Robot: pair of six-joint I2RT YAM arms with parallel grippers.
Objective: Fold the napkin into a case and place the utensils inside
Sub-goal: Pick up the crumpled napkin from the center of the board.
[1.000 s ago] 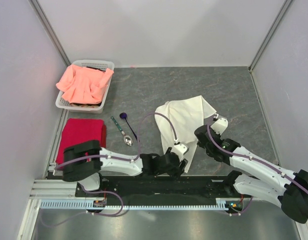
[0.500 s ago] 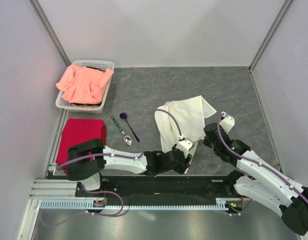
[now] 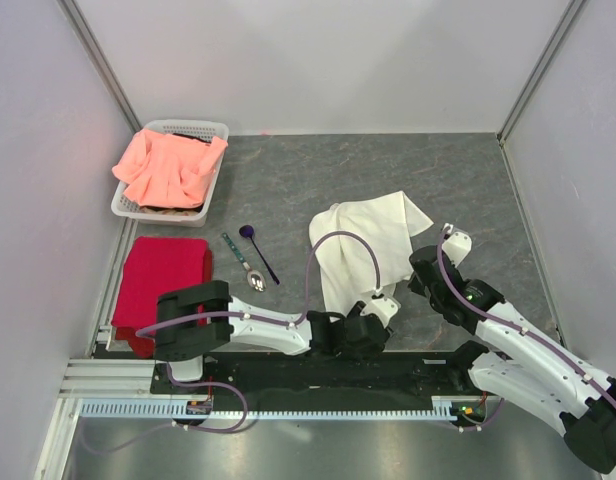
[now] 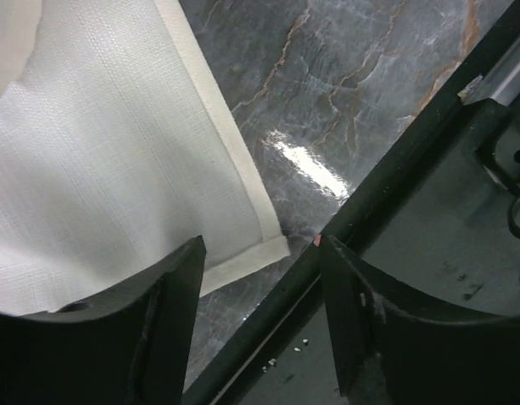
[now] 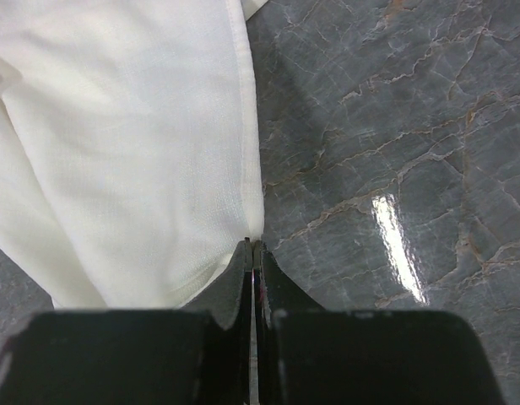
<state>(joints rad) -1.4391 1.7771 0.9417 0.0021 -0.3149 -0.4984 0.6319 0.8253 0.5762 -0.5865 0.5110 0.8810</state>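
The left gripper [image 4: 262,253] sits low by the dark rail [image 4: 395,194]. Its 2 jaws are spread wide and hold nothing. The near corner of the napkin [image 4: 116,152] lies flat just in front of it, right between the jaws, so this arm is closest to that corner. A bit farther off, to its right, the right gripper [image 5: 253,249] is squeezed tight and looks to pinch the napkin's side edge. The napkin is bunched and long, running away from both grippers, and is not folded yet. The utensils [image 3: 253,258] lie far to the left gripper's left, off the cloth. I think grabbing that corner comes next.
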